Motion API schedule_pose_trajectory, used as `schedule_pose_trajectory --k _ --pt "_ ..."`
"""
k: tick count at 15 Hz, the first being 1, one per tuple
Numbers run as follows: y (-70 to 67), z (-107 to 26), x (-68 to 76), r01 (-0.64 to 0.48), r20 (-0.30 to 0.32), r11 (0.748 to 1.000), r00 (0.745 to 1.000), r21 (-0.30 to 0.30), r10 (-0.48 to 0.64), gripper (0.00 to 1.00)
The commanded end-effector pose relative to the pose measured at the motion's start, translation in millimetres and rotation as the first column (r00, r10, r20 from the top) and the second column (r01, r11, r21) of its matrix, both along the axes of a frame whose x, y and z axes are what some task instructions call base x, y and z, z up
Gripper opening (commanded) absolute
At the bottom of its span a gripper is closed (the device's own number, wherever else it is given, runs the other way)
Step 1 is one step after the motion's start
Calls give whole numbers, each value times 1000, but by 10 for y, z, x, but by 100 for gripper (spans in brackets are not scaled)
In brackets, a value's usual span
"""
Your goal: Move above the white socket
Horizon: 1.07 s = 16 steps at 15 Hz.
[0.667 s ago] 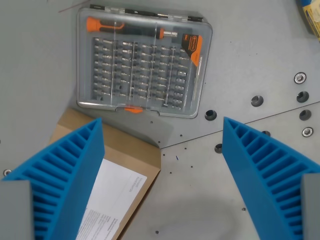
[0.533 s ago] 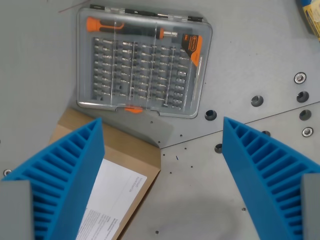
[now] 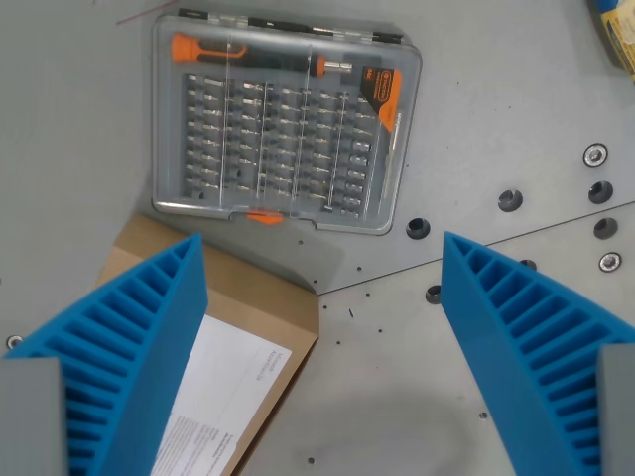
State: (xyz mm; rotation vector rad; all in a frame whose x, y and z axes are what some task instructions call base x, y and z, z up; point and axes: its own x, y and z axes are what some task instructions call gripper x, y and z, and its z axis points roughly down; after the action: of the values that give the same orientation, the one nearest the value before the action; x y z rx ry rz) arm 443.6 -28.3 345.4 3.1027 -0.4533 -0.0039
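Brown envelope (image 3: 260, 297) and yellow object (image 3: 619, 30) run off frame.

I saw a clear screwdriver bit case (image 3: 286, 124) lying flat, its corner close to a brown cardboard envelope (image 3: 253, 327) below.

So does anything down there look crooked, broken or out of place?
Nothing looks broken or spilled. The clear screwdriver bit case lies closed and slightly askew, and the brown envelope sits at an angle beside it. Oddly, no white socket is in view.
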Motion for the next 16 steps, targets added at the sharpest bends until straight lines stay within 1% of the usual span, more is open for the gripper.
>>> schedule_pose_trajectory --k 1,8,13,16 --pt "0 -8 25 -36 7 999 999 -3 36 100" --pt "2 -121 142 -119 6 993 993 -9 119 100" --pt "9 -232 268 -194 -9 981 981 -14 194 100" --pt "13 -305 350 -246 -17 969 969 -17 246 100"
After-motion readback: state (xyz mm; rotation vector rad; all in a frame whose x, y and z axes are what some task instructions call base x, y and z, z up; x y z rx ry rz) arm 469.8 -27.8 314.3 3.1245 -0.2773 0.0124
